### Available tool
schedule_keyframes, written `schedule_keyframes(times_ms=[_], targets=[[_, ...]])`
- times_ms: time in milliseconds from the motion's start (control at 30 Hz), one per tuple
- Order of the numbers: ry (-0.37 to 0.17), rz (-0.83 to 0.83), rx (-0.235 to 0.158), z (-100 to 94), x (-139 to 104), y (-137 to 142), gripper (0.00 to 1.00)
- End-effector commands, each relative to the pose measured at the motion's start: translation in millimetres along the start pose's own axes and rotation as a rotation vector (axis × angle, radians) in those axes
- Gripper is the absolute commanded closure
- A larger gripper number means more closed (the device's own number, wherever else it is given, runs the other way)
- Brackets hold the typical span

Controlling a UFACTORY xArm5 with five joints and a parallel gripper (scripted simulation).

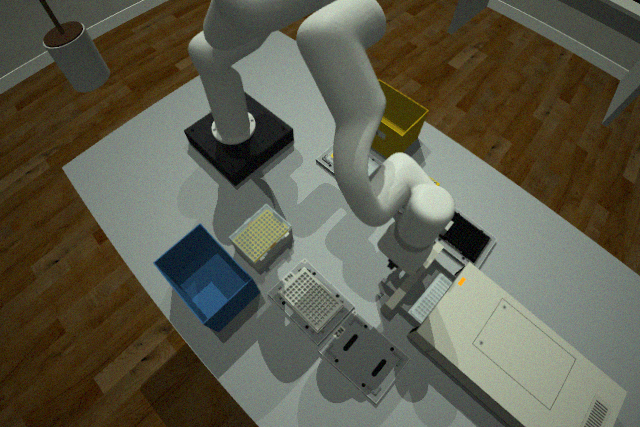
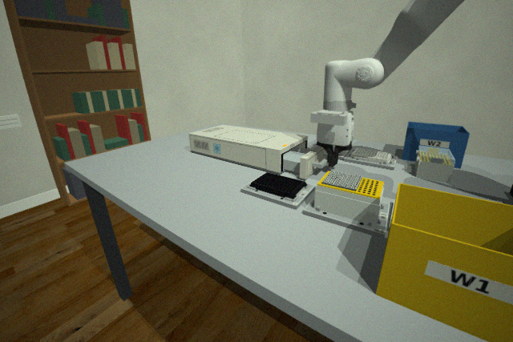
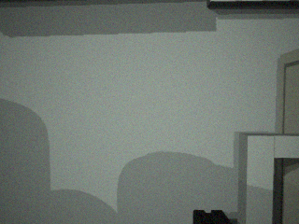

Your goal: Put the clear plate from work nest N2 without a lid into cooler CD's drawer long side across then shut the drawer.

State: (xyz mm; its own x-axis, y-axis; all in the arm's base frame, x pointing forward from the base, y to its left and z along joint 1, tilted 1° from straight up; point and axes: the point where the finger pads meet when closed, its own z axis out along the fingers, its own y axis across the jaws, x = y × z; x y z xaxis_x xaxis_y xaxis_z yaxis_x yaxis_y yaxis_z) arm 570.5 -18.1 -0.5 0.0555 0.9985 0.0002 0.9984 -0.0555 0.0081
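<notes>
The cream cooler CD (image 1: 516, 355) lies at the bench's near right; it also shows in the exterior view (image 2: 244, 146). Its drawer stands partly out, and the clear plate (image 1: 430, 297) lies flat inside it. The orange lamp (image 1: 461, 281) on the cooler's corner is lit. My gripper (image 1: 395, 277) is shut and empty. It hangs low over the bench, close against the outer side of the drawer's front panel (image 2: 307, 164). In the wrist view the panel (image 3: 263, 177) is at the right edge and my dark fingertip (image 3: 212, 217) at the bottom.
An empty nest (image 1: 363, 355) and a nest with a well plate (image 1: 311, 300) lie left of the cooler. A black plate (image 1: 466, 238) sits behind the drawer. A tip box (image 2: 349, 195), the yellow bin W1 (image 1: 398, 122), the blue bin W2 (image 1: 206, 277) and a second tip box (image 1: 261, 236) stand around.
</notes>
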Motion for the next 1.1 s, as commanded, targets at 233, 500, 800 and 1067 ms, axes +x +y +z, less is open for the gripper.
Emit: schedule_keyframes(times_ms=[233,500,800,1067], targets=[[0.015,0.000,-0.003,-1.7,0,15,1.00],[0.015,0.000,-0.003,-1.7,0,28,1.00],[0.015,0.000,-0.003,-1.8,0,40,1.00],[0.015,0.000,-0.003,-1.8,0,48,1.00]])
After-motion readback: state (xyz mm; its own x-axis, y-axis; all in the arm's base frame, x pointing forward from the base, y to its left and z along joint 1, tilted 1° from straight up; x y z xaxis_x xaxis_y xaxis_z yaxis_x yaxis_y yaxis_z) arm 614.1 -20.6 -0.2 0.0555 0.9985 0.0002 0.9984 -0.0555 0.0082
